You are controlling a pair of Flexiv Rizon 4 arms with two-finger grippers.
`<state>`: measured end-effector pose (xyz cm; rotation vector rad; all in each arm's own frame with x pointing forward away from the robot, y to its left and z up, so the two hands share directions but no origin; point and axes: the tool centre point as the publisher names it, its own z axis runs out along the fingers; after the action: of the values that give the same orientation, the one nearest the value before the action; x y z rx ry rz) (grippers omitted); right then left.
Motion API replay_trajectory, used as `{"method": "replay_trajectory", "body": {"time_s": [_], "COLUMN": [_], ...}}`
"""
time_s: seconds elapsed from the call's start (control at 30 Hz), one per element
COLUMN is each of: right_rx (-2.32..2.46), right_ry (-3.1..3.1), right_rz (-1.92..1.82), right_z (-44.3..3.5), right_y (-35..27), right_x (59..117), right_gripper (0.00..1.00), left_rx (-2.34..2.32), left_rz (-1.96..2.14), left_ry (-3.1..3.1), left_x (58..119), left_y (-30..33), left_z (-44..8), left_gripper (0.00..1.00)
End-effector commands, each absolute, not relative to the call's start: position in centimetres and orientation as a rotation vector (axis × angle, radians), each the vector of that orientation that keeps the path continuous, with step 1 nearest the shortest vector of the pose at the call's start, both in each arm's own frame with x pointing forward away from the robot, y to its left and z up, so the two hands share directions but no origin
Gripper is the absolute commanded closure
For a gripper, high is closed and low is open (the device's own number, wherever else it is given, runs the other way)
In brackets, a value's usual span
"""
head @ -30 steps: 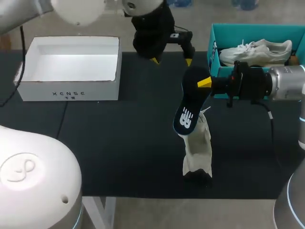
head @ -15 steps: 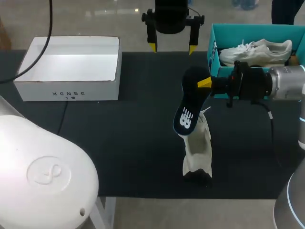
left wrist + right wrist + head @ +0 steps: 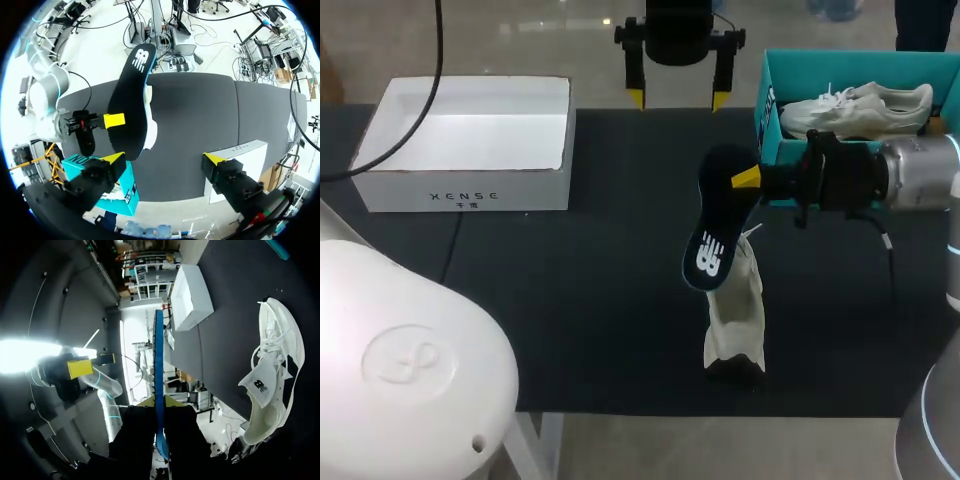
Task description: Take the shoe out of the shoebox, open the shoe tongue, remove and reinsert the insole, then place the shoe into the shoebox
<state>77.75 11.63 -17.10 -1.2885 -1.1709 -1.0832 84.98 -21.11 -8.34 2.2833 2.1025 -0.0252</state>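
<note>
The white shoe stands on the black table, heel toward the front edge. Above it hangs its dark insole, logo end low, with my right gripper shut on its upper end. In the right wrist view the insole shows edge-on between the fingertips, with the shoe lying beyond. My left gripper hangs open at the table's far edge, empty. Its wrist view shows the insole ahead of my left gripper, the shoe behind it.
A teal shoebox at the back right holds a second white shoe. An open white box stands at the back left. The black table lies bare between the white box and the shoe.
My left gripper swung from a tilted pose to face squarely down the table, fingers wide. The right gripper and insole shifted only slightly; the shoe stayed put.
</note>
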Motion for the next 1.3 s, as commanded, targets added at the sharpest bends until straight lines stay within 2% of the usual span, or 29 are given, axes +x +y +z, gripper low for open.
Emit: {"method": "replay_trajectory", "body": {"time_s": [0.03, 0.33, 1.0, 1.07, 1.13, 1.3], "right_rx": [-1.276, -1.238, -1.284, -1.284, -1.284, -1.284], "right_ry": [-1.185, -1.197, -1.208, -1.208, -1.208, -1.208], "right_rz": [-1.061, -1.008, -0.971, -0.971, -0.971, -0.971], "right_z": [-17.6, -18.4, -18.3, -18.3, -18.3, -18.3], "right_y": [12.8, 15.3, 15.2, 15.2, 15.2, 15.2], "right_x": [78.2, 78.2, 78.0, 78.0, 78.0, 78.0], "right_gripper": [1.00, 1.00, 1.00, 1.00, 1.00, 1.00], "left_rx": [2.275, 2.275, 2.275, 2.207, 2.107, 1.661], "left_rz": [-0.030, -0.030, -0.030, -0.315, -0.794, -1.396], "left_ry": [2.092, 2.092, 2.092, 2.046, 1.902, 1.572], "left_x": [84.7, 84.7, 84.7, 84.6, 84.4, 84.0], "left_y": [-20.7, -20.7, -20.7, -20.0, -18.7, -14.5], "left_z": [-8.5, -8.5, -8.5, -7.9, -7.1, -7.5], "left_gripper": [0.00, 0.00, 0.00, 0.00, 0.00, 0.00]}}
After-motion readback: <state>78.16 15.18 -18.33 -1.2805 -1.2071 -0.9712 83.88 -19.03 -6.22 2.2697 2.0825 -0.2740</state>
